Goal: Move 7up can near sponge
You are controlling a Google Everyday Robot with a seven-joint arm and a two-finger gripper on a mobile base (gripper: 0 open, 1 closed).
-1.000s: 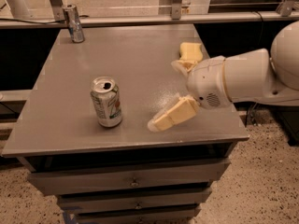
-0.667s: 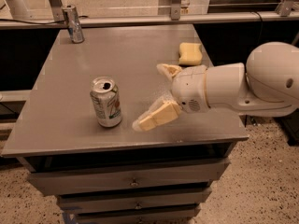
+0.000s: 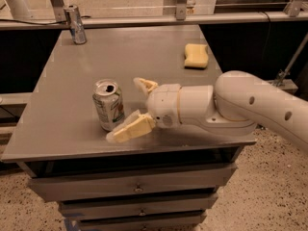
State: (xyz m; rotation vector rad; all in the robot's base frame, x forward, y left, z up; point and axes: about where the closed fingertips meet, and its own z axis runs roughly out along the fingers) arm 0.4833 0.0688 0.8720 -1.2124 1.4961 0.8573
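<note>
The 7up can [image 3: 109, 104], silver-white with green marks and an opened silver top, stands upright near the front left of the grey table [image 3: 62, 119]. The pale yellow sponge [image 3: 196, 55] lies at the far right of the table, well away from the can. My gripper [image 3: 126, 110] reaches in from the right on a white arm and sits just right of the can. Its cream-yellow fingers [image 3: 130, 129] are spread open, one in front of the can's base and one behind it to the right. Nothing is held.
A slim, taller plain silver can [image 3: 75, 24] stands at the table's far left corner. A metal railing [image 3: 144, 20] runs behind the table. Drawers [image 3: 137, 186] sit under the front edge.
My gripper has moved left across the table, from beside the sponge to right next to the 7up can. The can and sponge have not moved.
</note>
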